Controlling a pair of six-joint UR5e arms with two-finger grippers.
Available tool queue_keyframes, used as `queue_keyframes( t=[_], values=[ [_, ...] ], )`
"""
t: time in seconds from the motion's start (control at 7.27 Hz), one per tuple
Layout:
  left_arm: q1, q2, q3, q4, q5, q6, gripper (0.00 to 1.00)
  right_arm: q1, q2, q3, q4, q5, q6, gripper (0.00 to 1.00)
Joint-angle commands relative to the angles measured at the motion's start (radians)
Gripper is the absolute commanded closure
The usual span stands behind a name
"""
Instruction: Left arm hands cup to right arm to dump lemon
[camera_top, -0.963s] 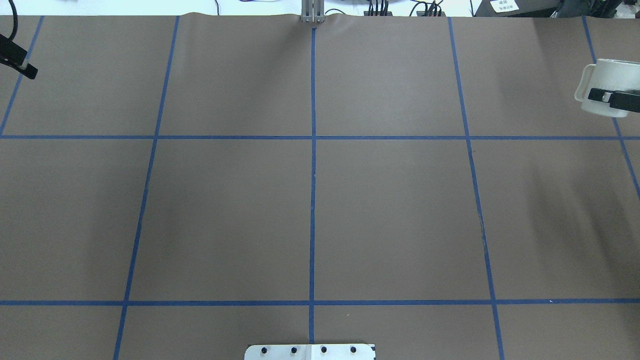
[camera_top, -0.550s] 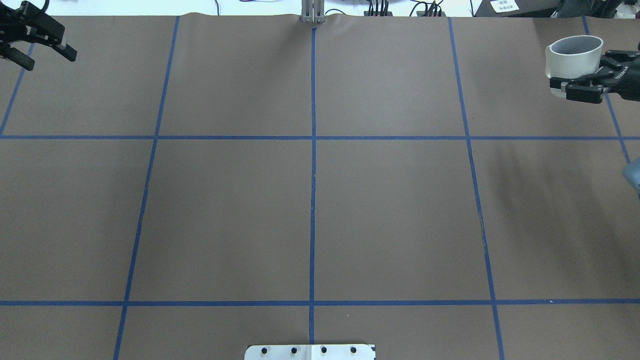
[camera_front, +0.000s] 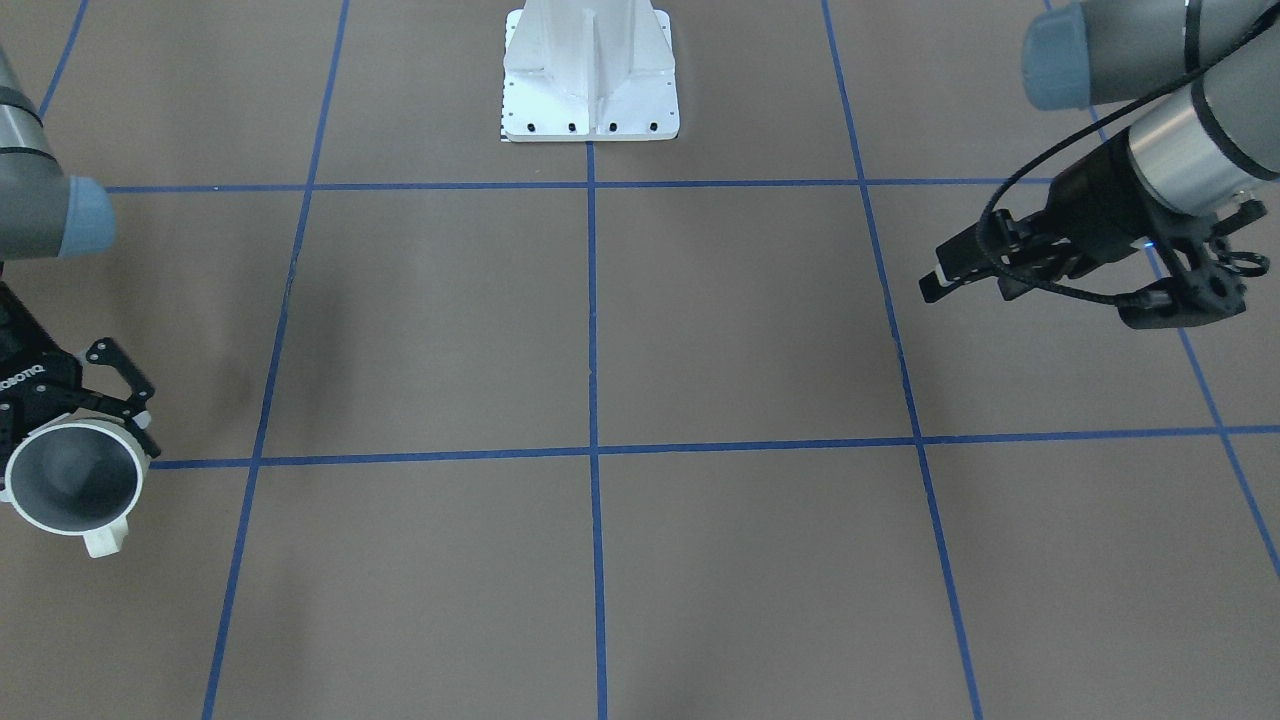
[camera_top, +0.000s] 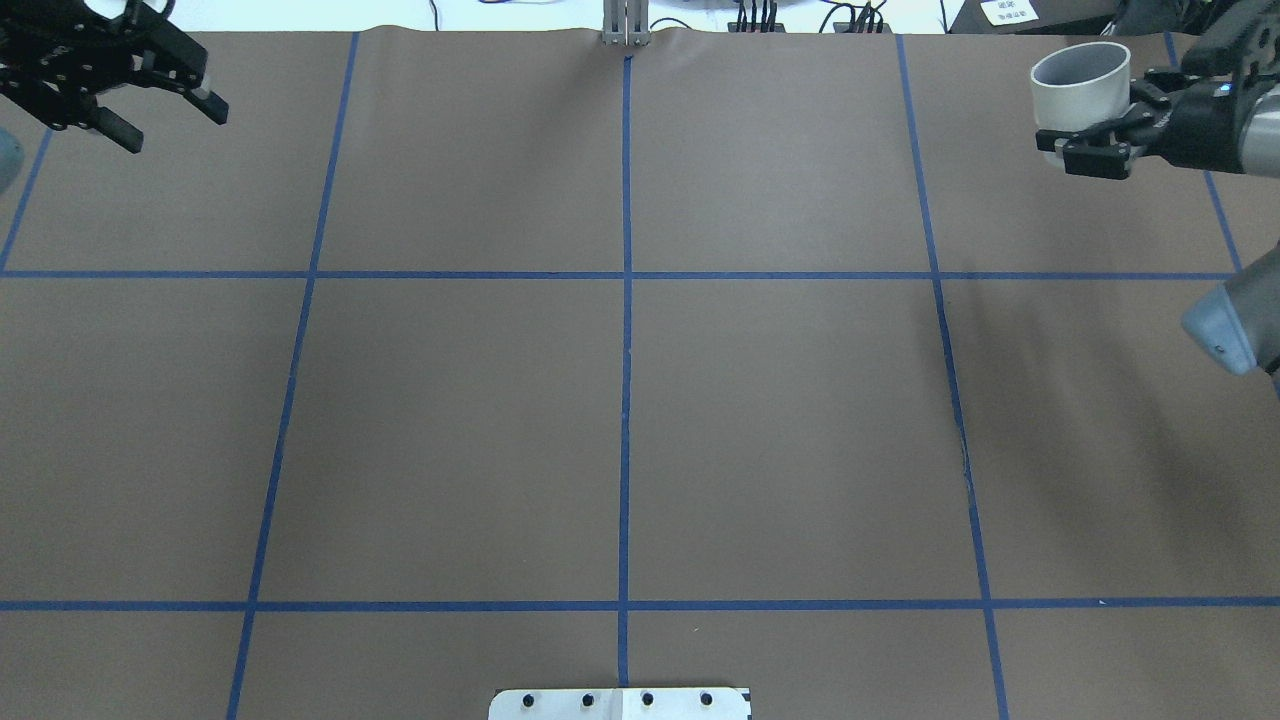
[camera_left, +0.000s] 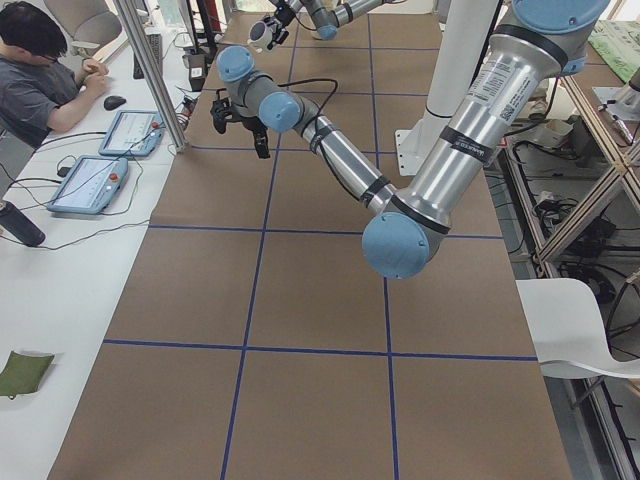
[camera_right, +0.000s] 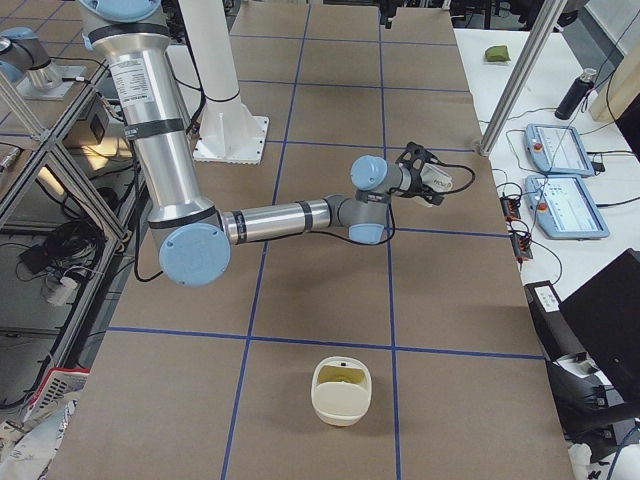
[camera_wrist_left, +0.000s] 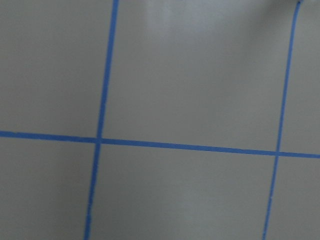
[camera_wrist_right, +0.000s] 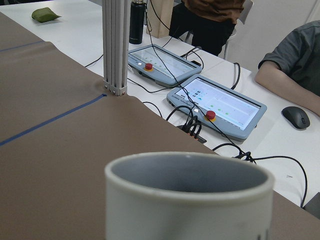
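Two claws: right claw (camera_top: 1085, 128) clamps the tilted white mug (camera_top: 1082, 72) over the counter's far right corner, no lemon visible inside, dump likely done. Left claw (camera_top: 172, 125) is wide open and empty.

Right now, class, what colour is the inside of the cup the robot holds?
The cup is grey inside, white outside; clearest in the front-facing view.

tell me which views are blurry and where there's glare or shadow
Left wrist view: wholly soft, the blue tape lines smeared, a pale glare patch near the top. Right wrist view: the near cup slightly soft, the tablets behind sharp. Overhead view: diffuse shadow on the table at right.
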Motion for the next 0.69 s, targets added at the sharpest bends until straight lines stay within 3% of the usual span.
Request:
queue_keyframes(
  t=[0.0,0.14,0.28,0.41,0.55],
  values=[
    [0.071,-0.052,0.013,-0.002,0.004,-0.137,0.0,-0.216,0.052,0.122,-0.198,-0.366,0.002,0.78],
    [0.085,-0.089,0.043,-0.003,0.006,-0.236,0.0,-0.319,0.105,0.121,-0.266,-0.533,0.01,0.77],
    [0.101,-0.127,0.086,-0.043,0.006,-0.293,0.0,-0.404,0.177,0.114,-0.341,-0.641,0.016,0.76],
    [0.131,-0.151,0.138,-0.134,0.007,-0.356,0.0,-0.452,0.249,0.109,-0.42,-0.718,0.031,0.76],
    [0.15,-0.181,0.202,-0.225,0.007,-0.431,0.0,-0.469,0.301,0.101,-0.471,-0.731,0.088,0.76]
  ],
)
